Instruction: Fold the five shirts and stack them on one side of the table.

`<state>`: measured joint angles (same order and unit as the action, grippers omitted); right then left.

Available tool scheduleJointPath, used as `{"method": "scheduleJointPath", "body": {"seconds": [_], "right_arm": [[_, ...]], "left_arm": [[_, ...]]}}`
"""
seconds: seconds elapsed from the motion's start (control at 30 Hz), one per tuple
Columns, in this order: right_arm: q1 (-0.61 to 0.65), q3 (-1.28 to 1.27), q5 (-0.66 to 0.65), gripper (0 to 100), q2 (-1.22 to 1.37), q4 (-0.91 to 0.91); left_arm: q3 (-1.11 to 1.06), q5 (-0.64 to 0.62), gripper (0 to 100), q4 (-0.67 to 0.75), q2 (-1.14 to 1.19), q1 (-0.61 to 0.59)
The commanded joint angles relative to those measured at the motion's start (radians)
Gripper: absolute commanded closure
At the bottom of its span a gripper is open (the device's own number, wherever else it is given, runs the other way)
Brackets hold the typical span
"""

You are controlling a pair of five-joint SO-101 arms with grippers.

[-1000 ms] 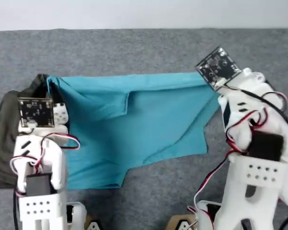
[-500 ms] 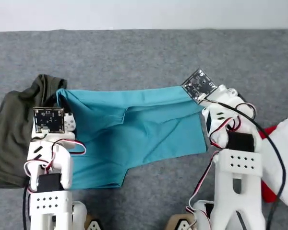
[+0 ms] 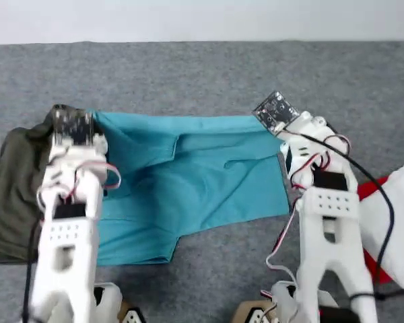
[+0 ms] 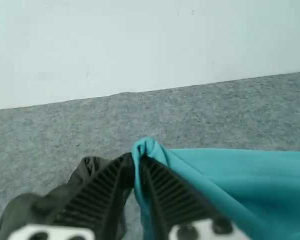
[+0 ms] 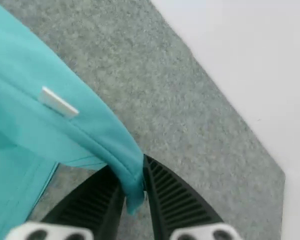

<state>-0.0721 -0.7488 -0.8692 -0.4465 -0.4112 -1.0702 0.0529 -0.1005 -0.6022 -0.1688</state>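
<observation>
A teal shirt (image 3: 188, 178) lies spread across the middle of the grey table, its far edge stretched between my two arms. My left gripper (image 4: 138, 167) is shut on the shirt's far left corner (image 4: 145, 148), above a dark olive shirt (image 3: 17, 182) heaped at the table's left. My right gripper (image 5: 134, 182) is shut on the teal shirt's far right corner (image 5: 132, 172); a white label (image 5: 59, 102) shows on the hem. In the high view the left arm (image 3: 71, 182) and right arm (image 3: 316, 182) stand at either end of the teal shirt.
A red and white garment (image 3: 390, 222) lies at the right edge, partly behind the right arm. Bare grey table (image 3: 202, 74) runs beyond the shirt to the white wall (image 4: 140, 40).
Both arms have carried the teal shirt's far edge: the left corner went lower and slightly right, the right corner moved left and slightly back. The edge now hangs straighter.
</observation>
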Motion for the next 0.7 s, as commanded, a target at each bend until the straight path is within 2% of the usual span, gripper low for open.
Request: {"method": "scheduleJointPath", "body": {"seconds": [0.0,0.33,0.67], "right_arm": [[0.005,0.146,-0.005,98.9,0.099,0.039],[0.031,0.488,-0.009,98.9,0.481,0.099],[0.093,0.933,-0.009,98.9,0.888,0.090]], "left_arm": [[0.211,0.006,100,0.026,0.213,0.000],[0.553,0.006,100,0.026,0.658,0.002],[0.722,0.006,100,0.026,0.870,-0.012]]}}
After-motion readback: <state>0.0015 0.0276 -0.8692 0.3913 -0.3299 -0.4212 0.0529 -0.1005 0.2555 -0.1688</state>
